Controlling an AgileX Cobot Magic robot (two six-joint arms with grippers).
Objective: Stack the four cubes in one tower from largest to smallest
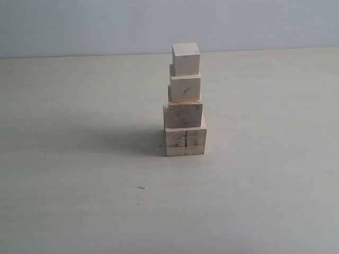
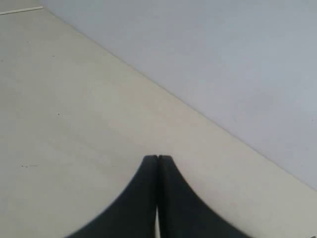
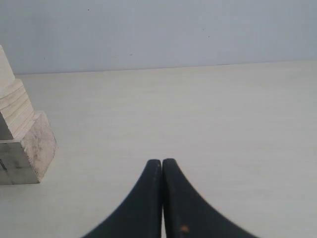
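Tower of four pale wooden cubes standing upright near the middle of the table, a touch toward the far edge, wall behind. Largest cube at the base, flat on the tabletop, dark vertical line down its near face. Second cube sitting on top of that, sides set in from the base, curved grain showing. Third cube stacked above, smaller again, with a small dark mark on its front. Smallest cube capping the column, turned slightly and resting on the one beneath. Steps narrowing from bottom to top, all four touching in one stack, shadow falling to the left on the table.

Neither arm showing in the exterior view. Left gripper seen from its wrist camera: black fingertips pressed tight together, nothing between them, only bare table and wall ahead. Right gripper likewise closed tip to tip, gripping nothing, well apart from the tower, whose lower cubes show at the edge of the right wrist view.
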